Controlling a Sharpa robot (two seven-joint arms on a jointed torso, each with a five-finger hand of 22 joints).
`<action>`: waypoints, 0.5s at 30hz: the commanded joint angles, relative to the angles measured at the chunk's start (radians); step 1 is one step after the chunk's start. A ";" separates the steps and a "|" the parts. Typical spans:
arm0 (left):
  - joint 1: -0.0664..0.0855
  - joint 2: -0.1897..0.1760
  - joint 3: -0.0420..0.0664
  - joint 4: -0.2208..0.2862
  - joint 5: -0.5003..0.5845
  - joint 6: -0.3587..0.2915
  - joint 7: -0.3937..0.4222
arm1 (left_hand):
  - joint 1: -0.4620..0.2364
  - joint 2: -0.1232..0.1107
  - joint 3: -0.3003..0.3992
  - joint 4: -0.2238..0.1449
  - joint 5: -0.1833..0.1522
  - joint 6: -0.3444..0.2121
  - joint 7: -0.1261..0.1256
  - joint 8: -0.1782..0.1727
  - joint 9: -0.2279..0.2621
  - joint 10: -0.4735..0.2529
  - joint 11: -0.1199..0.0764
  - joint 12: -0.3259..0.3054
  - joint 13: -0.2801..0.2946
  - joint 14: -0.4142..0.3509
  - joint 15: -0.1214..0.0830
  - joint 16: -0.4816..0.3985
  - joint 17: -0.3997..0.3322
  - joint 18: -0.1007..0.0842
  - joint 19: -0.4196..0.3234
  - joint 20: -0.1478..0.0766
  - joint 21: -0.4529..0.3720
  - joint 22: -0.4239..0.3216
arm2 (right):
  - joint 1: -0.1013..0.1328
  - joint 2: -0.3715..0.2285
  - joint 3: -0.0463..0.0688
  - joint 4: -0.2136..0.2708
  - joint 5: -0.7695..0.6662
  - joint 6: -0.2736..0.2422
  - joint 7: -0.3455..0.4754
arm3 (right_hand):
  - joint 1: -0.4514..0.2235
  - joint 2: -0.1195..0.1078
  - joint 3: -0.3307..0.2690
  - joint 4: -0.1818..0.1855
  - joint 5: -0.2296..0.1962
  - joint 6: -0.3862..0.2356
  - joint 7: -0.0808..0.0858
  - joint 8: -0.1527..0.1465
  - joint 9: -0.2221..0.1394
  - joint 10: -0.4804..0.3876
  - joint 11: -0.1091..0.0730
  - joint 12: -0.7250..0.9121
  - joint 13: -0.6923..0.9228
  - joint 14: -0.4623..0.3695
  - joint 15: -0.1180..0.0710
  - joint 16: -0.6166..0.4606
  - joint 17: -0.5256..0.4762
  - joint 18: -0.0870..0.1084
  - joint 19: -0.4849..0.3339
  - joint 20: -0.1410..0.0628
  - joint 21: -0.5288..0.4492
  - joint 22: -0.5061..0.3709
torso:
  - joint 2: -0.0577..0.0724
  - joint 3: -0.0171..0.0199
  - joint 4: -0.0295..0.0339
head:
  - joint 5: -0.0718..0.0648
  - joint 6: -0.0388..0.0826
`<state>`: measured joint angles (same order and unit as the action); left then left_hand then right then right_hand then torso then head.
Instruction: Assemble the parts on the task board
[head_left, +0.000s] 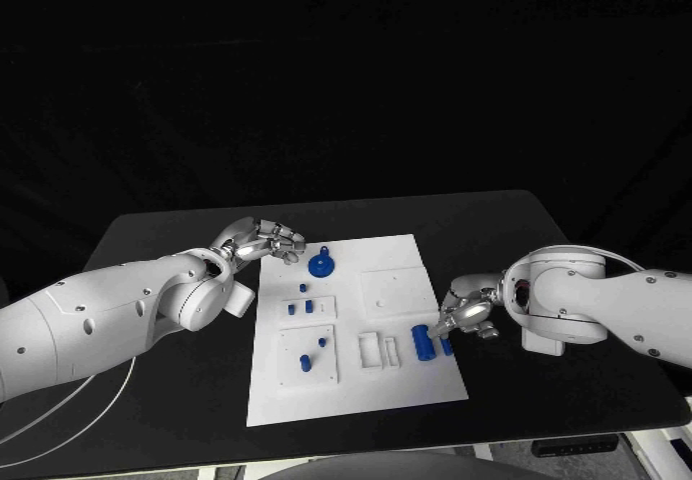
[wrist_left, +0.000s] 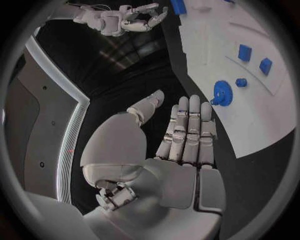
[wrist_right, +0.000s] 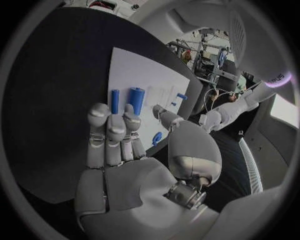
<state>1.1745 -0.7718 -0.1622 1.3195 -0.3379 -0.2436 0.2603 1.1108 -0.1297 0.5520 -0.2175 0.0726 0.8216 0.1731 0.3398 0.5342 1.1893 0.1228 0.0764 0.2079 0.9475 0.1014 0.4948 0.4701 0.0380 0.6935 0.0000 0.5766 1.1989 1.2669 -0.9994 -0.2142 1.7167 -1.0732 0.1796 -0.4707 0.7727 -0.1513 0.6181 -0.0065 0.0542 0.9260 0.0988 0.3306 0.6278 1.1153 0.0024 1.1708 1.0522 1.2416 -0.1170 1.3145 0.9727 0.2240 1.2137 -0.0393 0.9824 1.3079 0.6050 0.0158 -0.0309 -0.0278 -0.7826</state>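
The white task board (head_left: 378, 372) lies in the middle of the black counter (head_left: 173, 230), and both hands sit at its edges, neither one holding anything. The left hand (head_left: 260, 243) hovers just off the board's far left corner, palm open in the left wrist view, its fingers (wrist_left: 190, 127) stretched out side by side with the thumb swung wide. Right beside those fingertips lies the blue gear (head_left: 322, 264), flat on the board near that corner, close to the hand but not touching it. A small blue peg (wrist_left: 241, 82) sits just this side of the gear, and two little blue blocks (head_left: 302, 307) rest in a raised square further down the board.

Over on the other side, the right hand (head_left: 469, 308) is raised over the board's right edge. Its fingers (wrist_right: 109, 132) are loosely extended and apart, nothing clamped between them. Below it lie a thick blue cylinder (head_left: 423, 342) and a thinner blue rod (head_left: 447, 347), parallel, near the board's right edge. From the head view I cannot tell whether a fingertip touches the rod. More blue pieces (head_left: 307, 357) stand in the near left square.
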 joint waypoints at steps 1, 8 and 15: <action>-0.003 -0.005 0.000 0.014 0.012 0.000 0.008 | -0.009 0.002 0.001 0.009 -0.002 -0.006 -0.001 0.004 -0.001 -0.008 0.001 -0.006 -0.001 -0.002 0.006 -0.006 0.002 0.017 -0.002 0.007 -0.004 0.001 | -0.007 0.013 -0.001 -0.006 -0.044 -0.033 -0.029 | -0.017 -0.003 -0.013 0.002 -0.005 0.027 0.002 -0.007 0.002 -0.013 -0.013 -0.004 0.002 0.008 0.000 -0.006 0.003 0.038 0.029 -0.026 0.005 0.010 | -0.004 -0.0049 0.0018 | 0.004 -0.002; -0.003 -0.008 0.000 0.018 0.012 -0.004 0.009 | -0.011 0.002 0.000 0.011 -0.002 -0.008 -0.001 0.003 -0.002 -0.010 0.002 -0.006 -0.002 -0.003 0.007 -0.008 0.003 0.017 -0.003 0.007 -0.005 0.002 | -0.028 0.039 -0.002 -0.020 -0.057 -0.050 -0.054 | -0.040 -0.009 -0.056 -0.005 -0.005 0.028 0.001 -0.009 0.008 -0.013 -0.015 -0.005 0.007 0.009 -0.001 -0.009 0.012 0.038 0.026 -0.029 0.006 0.012 | -0.003 -0.0079 0.0024 | 0.005 -0.004; -0.003 -0.011 0.000 0.024 0.019 0.004 0.009 | -0.020 -0.002 -0.004 0.018 -0.005 -0.013 0.001 0.002 -0.004 -0.015 0.004 -0.007 -0.003 -0.007 0.009 -0.015 0.007 0.016 -0.007 0.009 -0.008 0.005 | -0.055 0.065 -0.002 -0.036 -0.088 -0.041 -0.055 | -0.056 0.004 -0.107 -0.025 -0.005 0.027 -0.001 -0.014 0.014 -0.014 -0.016 -0.008 0.013 0.008 -0.003 -0.014 0.023 0.038 0.019 -0.035 0.006 0.013 | 0.001 -0.0127 0.0056 | 0.008 -0.004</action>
<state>1.1716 -0.7827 -0.1626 1.3393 -0.3309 -0.2440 0.2601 1.0960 -0.1307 0.5465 -0.2029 0.0721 0.8144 0.1732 0.3398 0.5303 1.1806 0.1285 0.0726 0.2058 0.9420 0.1069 0.4839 0.4776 0.0377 0.6874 0.0061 0.5727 1.2042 1.2137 -0.9366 -0.2161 1.6824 -1.1208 0.1371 -0.5142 0.7253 -0.1487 0.5143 -0.0345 0.0542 0.9306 0.0943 0.3214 0.6407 1.1204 -0.0025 1.1649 1.0649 1.2466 -0.1187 1.3040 0.9956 0.2166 1.2118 -0.0487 0.9824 1.3079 0.6033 0.0060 -0.0273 -0.0211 -0.7878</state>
